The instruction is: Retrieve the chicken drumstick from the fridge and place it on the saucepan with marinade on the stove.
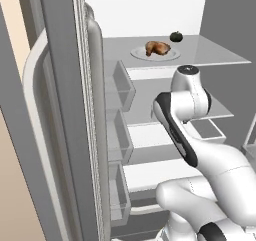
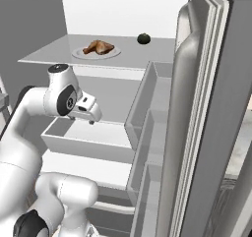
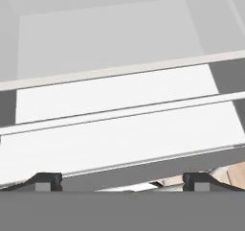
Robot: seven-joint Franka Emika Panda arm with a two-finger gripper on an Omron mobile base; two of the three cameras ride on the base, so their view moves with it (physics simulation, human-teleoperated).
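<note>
In the left base view, the tall grey French-door fridge (image 1: 65, 135) stands open, its left door with a long pale handle swung near the camera and clear door bins along its inner face. To the right of that door, on the upper grey shelf (image 1: 220, 55), lies the small lumpy golden-brown chicken drumstick (image 1: 157, 48) on a pale round plate (image 1: 172, 56), with a small dark round fruit (image 1: 176, 36) just beyond it, farther right. Below the shelf, the white arm reaches toward the lower shelves. In the hand view the jaws (image 3: 122, 181) stand wide apart and hold nothing, facing white shelf fronts well below the drumstick.

The fridge is open, so that step looks done. Still left: rising to the upper shelf, grasping the drumstick, and carrying it to the saucepan on the stove.
</note>
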